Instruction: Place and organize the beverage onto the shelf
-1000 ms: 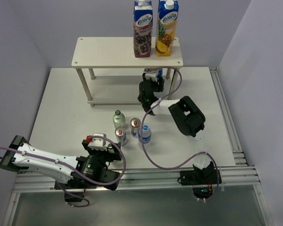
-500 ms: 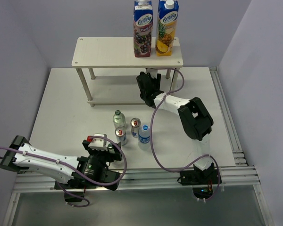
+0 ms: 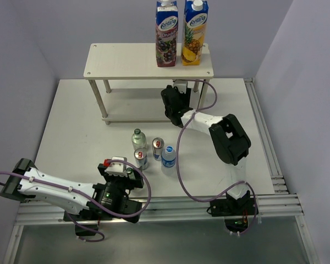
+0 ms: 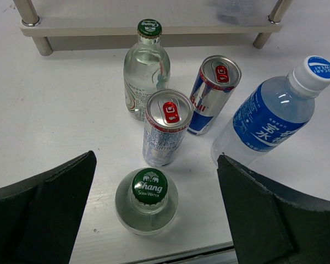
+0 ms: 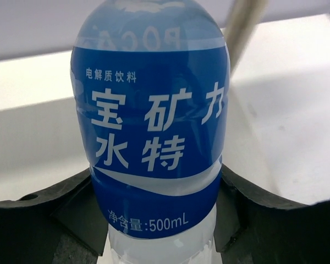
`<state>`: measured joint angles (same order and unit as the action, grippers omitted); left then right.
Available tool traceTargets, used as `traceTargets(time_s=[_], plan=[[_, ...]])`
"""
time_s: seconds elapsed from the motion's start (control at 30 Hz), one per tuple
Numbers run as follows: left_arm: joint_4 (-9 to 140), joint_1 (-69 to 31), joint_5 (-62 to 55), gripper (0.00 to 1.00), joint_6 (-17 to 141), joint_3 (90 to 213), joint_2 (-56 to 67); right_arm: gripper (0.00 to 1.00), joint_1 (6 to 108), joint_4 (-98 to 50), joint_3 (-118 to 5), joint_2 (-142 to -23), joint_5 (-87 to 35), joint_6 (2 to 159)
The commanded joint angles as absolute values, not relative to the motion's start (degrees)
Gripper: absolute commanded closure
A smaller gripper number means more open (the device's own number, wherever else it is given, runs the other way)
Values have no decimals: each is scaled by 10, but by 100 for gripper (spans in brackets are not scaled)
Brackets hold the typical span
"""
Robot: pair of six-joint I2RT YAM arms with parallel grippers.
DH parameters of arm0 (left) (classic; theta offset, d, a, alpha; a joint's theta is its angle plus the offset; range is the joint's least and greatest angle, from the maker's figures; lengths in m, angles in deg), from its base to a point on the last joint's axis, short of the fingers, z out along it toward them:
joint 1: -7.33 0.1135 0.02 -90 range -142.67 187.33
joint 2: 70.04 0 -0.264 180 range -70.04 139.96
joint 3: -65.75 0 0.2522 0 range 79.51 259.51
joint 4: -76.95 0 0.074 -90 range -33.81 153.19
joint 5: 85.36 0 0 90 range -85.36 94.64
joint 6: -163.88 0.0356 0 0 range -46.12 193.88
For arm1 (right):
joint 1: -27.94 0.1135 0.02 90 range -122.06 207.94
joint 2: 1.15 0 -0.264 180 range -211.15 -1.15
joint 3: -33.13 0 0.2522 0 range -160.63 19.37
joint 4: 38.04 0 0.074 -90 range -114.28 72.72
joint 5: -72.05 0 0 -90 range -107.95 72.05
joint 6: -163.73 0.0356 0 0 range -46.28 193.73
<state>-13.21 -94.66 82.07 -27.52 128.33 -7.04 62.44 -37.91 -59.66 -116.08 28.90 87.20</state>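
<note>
My right gripper (image 3: pixel 176 94) is shut on a blue-labelled water bottle (image 5: pixel 154 132), held upright at the right end of the shelf's lower board (image 3: pixel 129 104), under the top board (image 3: pixel 126 61). My left gripper (image 4: pixel 155 160) is open, its fingers either side of a green-capped glass bottle (image 4: pixel 147 199) standing near the table's front edge; it does not touch it. Behind that bottle stand a can (image 4: pixel 166 127), a second can (image 4: pixel 214 92), the other glass bottle (image 4: pixel 146 69) and the other water bottle (image 4: pixel 275 113). The top view shows this group (image 3: pixel 154 149).
Two tall juice cartons (image 3: pixel 166 33) (image 3: pixel 194 32) stand at the right end of the shelf's top board. A shelf post (image 5: pixel 243 25) rises just right of the held bottle. A purple cable (image 3: pixel 179 165) loops over the table right of the group.
My right arm has barely moved the water bottle under the shelf's top board. My left gripper has barely shifted.
</note>
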Motion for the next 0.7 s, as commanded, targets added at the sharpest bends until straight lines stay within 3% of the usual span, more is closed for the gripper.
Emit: traceTargets(time_s=[0.0,0.3,0.67], plan=[[-153,-950,834,1,-275,1303,-68,100,607,-480,-590,-1177,411,816],[-153,-950,836,1,-275,1303,-65,100,597,-776,-565,-1211,374,674],[-153,-950,838,1,-274,1303,-61,100,577,-890,-627,-1288,298,634]])
